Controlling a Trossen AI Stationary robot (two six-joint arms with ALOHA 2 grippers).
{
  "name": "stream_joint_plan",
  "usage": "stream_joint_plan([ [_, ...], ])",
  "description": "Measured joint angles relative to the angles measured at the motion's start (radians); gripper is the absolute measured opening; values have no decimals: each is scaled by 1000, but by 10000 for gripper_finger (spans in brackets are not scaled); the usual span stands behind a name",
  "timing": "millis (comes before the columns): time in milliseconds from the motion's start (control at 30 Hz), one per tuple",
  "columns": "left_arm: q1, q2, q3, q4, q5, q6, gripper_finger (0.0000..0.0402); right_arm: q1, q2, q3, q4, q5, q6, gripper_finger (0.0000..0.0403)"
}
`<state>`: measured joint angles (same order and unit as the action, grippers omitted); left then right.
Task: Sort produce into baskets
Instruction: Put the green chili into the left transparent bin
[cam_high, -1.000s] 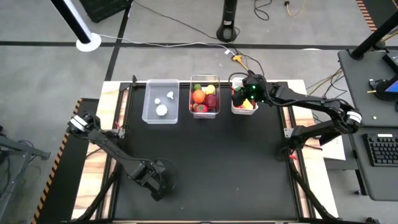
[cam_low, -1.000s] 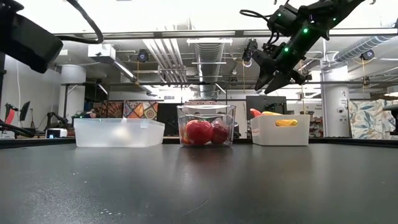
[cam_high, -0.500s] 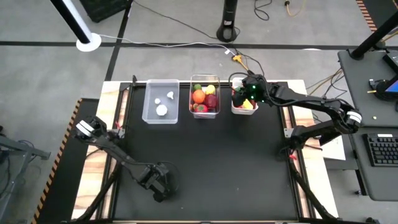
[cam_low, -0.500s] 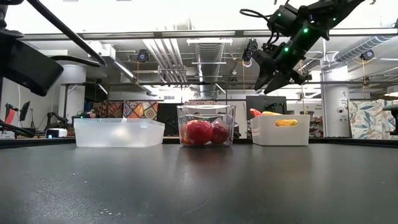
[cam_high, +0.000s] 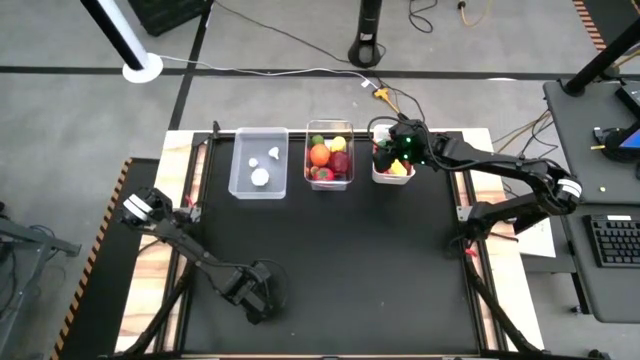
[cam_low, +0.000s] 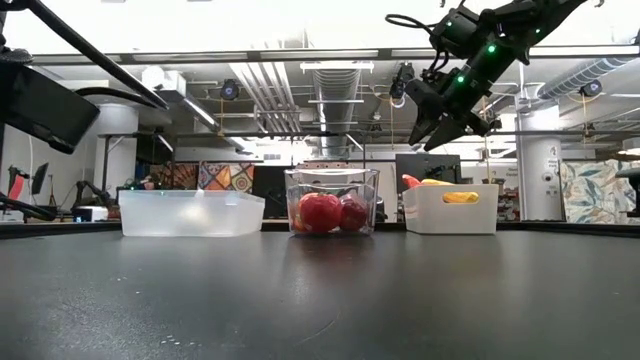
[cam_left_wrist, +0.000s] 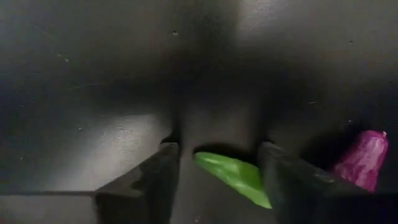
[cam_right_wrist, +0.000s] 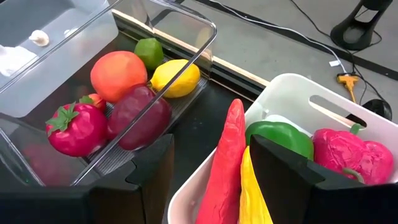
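Currently I see the right gripper (cam_high: 386, 152) hovering over the far-right white bin (cam_high: 392, 178), fingers (cam_right_wrist: 147, 167) spread, empty; red carrot-shaped piece (cam_right_wrist: 226, 162) sits between them below. Left gripper (cam_left_wrist: 217, 180), low at the bench's (cam_high: 380, 270) near left, fingers wide around a green piece (cam_left_wrist: 231, 177), purple piece (cam_left_wrist: 364, 159) just beside.

Three baskets (cam_high: 330, 157) line the tabletop's (cam_high: 380, 270) far edge. The right hand (cam_high: 392, 150) hangs over the white one; the left hand (cam_high: 262, 290) is low near the front.
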<state>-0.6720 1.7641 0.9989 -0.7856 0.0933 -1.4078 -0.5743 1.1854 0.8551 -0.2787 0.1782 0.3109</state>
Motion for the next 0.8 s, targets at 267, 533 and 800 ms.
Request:
stream_joint_plan([
  [267, 0, 1, 4, 0, -3, -8, 78, 0, 0, 0, 0, 1, -1, 203],
  [533, 0, 0, 29, -46, -12, 27, 5, 0, 0, 0, 0, 1, -16, 203],
  [800, -7, -18, 113, -126, 0, -113, 43, 0, 0, 0, 0, -3, -15, 203],
])
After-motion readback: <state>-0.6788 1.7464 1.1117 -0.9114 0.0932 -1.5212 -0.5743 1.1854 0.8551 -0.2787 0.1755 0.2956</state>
